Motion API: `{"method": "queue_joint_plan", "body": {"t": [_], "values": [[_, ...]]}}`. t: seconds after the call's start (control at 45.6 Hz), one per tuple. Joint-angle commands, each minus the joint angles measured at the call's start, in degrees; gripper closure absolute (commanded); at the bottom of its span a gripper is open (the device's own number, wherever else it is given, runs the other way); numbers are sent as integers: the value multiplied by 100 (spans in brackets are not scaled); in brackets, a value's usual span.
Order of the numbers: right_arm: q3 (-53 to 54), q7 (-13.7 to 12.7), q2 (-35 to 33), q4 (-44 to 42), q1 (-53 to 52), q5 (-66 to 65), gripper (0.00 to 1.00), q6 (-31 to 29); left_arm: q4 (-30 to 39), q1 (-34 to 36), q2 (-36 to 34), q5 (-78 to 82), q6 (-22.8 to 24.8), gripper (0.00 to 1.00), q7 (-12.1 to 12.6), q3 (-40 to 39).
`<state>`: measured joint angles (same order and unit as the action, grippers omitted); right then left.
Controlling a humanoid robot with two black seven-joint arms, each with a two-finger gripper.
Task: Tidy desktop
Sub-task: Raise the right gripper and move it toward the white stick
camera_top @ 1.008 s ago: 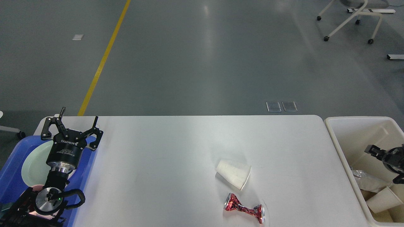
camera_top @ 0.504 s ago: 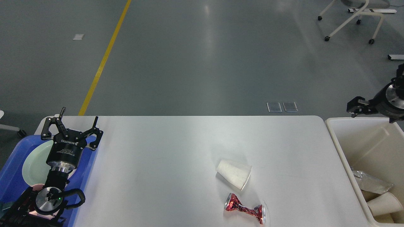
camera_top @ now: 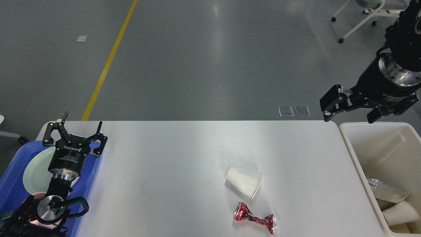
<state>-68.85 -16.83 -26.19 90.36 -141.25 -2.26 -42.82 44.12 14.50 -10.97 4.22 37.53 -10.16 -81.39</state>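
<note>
The white desktop (camera_top: 164, 164) fills the lower view. A white paper cup (camera_top: 244, 181) lies on its side right of centre. A crushed red can (camera_top: 255, 219) lies just in front of it, near the front edge. My left gripper (camera_top: 82, 123) is open and empty, held above the far end of the blue tray (camera_top: 13, 184) at the left edge. My right gripper (camera_top: 351, 112) is open and empty, raised high above the far left corner of the cream bin (camera_top: 353, 154).
The blue tray holds a pale green plate (camera_top: 34, 172), partly hidden by my left arm. The cream bin holds paper cups (camera_top: 399, 212) and a clear wrapper (camera_top: 384, 192). A wheeled chair (camera_top: 365, 19) stands on the grey floor beyond the table.
My right gripper has risen out of the cream bin and moved up and left, above the bin's far left corner. The left arm, the cup and the can have not moved.
</note>
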Motion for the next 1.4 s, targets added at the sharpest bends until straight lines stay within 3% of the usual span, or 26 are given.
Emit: {"method": "queue_joint_plan", "body": {"t": [0.0, 0.219, 0.351, 0.416, 0.657, 1.008, 1.161, 1.381], "values": [[-41, -119, 131, 491, -446, 515, 0, 28, 0, 0, 7, 0, 0, 4, -3, 0], [-76, -119, 527, 773, -588, 999, 8, 116, 0, 0, -2, 0, 0, 4, -3, 0], [-85, -119, 518, 764, -579, 1017, 6, 213, 0, 0, -2, 0, 0, 4, -3, 0], [-85, -110, 501, 746, -579, 1017, 0, 213, 0, 0, -2, 0, 0, 4, 6, 0], [-41, -92, 562, 650, -509, 1052, 0, 213, 0, 0, -2, 0, 0, 4, -3, 0], [687, -66, 1168, -325, 800, 894, 0, 793, 0, 0, -2, 0, 0, 4, 6, 0], [1584, -40, 1335, -765, 1687, 157, 1, 819, 0, 0, -2, 0, 0, 4, -3, 0], [2727, -5, 1239, -1117, 3094, -1996, 7, 1136, 0, 0, -2, 0, 0, 4, -3, 0]]}}
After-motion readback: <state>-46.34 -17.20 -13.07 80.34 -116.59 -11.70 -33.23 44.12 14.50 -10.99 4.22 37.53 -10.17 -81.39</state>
